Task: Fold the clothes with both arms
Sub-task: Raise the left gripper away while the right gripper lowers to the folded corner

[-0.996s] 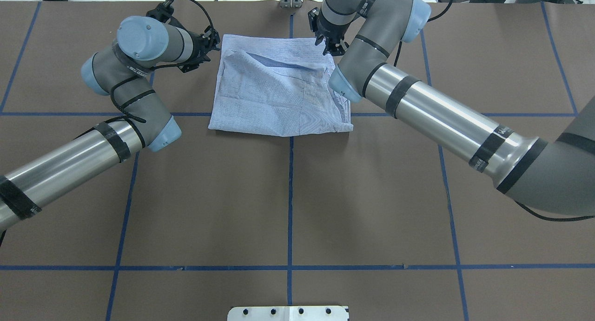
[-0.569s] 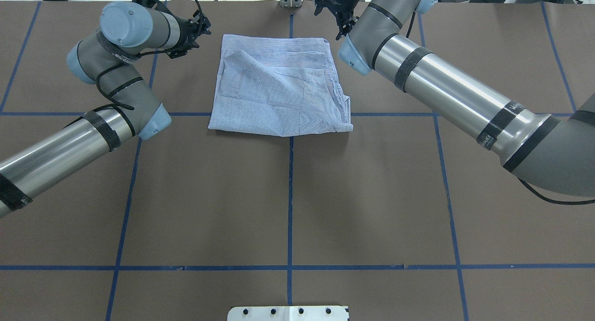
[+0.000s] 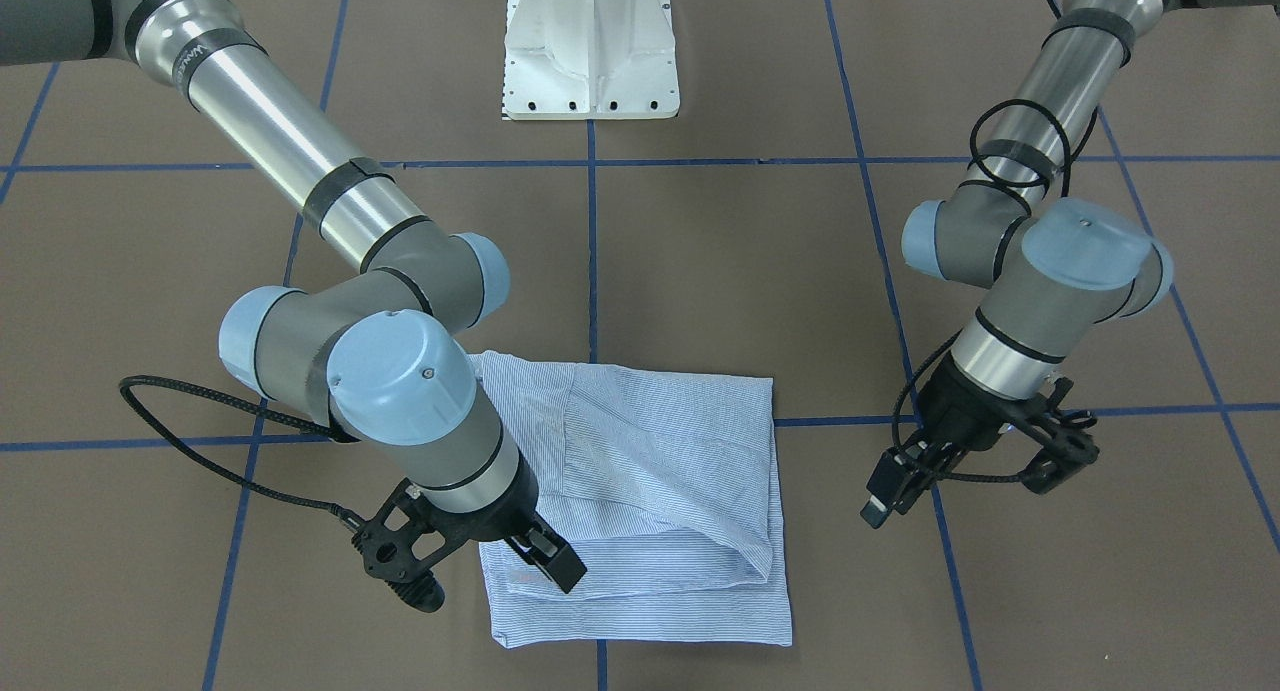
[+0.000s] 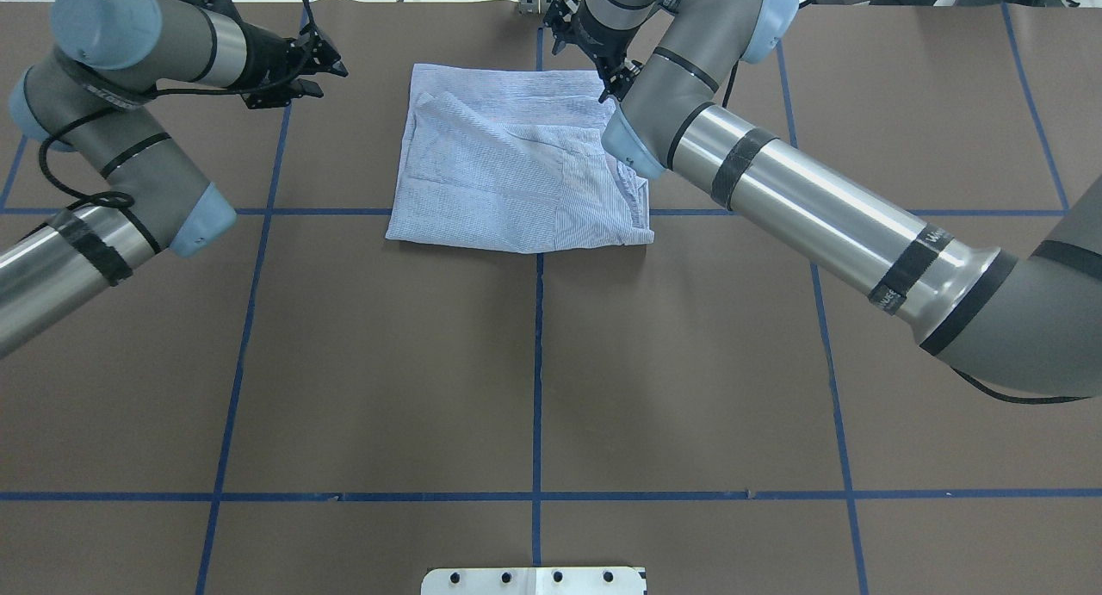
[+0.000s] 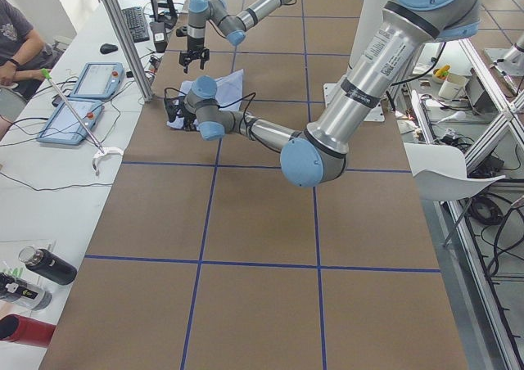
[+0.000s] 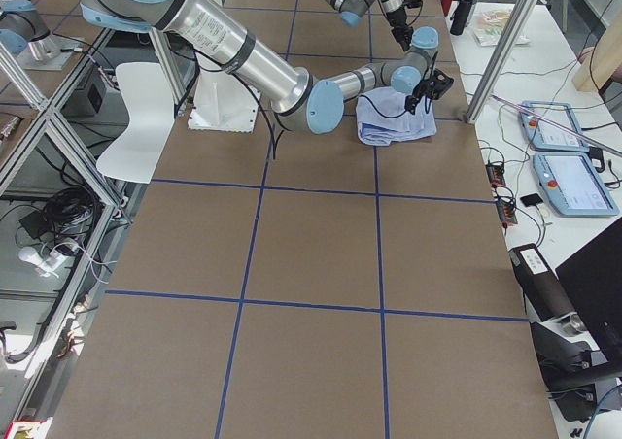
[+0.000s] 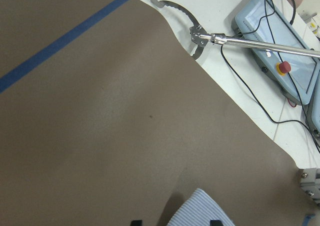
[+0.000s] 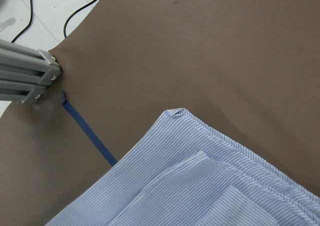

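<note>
- Left gripper [image 4: 320,74]: jaws half open, holding nothing, over bare brown table [image 4: 534,362], left of the shirt and apart from it.
- Shirt [image 4: 508,164]: blue-and-white striped, folded into a rough square, lying flat at the table's far middle across a blue tape line [image 4: 536,354].
- Right gripper [image 4: 590,48]: jaws apart, empty, above the shirt's far right corner. Its arm [image 4: 801,207] crosses the shirt's right edge.
</note>
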`<control>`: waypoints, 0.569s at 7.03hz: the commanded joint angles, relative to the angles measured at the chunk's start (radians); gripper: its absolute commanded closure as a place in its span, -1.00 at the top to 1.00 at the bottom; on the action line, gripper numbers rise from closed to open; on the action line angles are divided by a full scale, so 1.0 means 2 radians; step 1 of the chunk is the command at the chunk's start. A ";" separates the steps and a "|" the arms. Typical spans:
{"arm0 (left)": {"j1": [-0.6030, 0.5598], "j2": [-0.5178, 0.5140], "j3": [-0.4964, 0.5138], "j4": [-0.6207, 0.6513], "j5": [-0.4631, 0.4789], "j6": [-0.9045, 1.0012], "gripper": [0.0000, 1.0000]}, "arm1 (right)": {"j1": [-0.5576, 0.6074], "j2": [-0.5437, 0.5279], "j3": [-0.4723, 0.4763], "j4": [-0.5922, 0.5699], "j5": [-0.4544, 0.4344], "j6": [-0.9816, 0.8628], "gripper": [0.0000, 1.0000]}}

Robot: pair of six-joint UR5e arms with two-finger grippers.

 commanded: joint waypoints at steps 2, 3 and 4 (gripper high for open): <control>-0.006 0.063 -0.091 -0.004 -0.017 0.003 0.07 | -0.011 0.001 0.010 0.004 -0.018 0.001 1.00; -0.007 0.067 -0.106 -0.008 -0.014 0.003 0.07 | -0.015 -0.001 0.012 0.008 -0.028 0.000 1.00; -0.007 0.081 -0.128 -0.009 -0.011 0.003 0.07 | -0.026 -0.019 0.011 0.018 -0.050 -0.002 1.00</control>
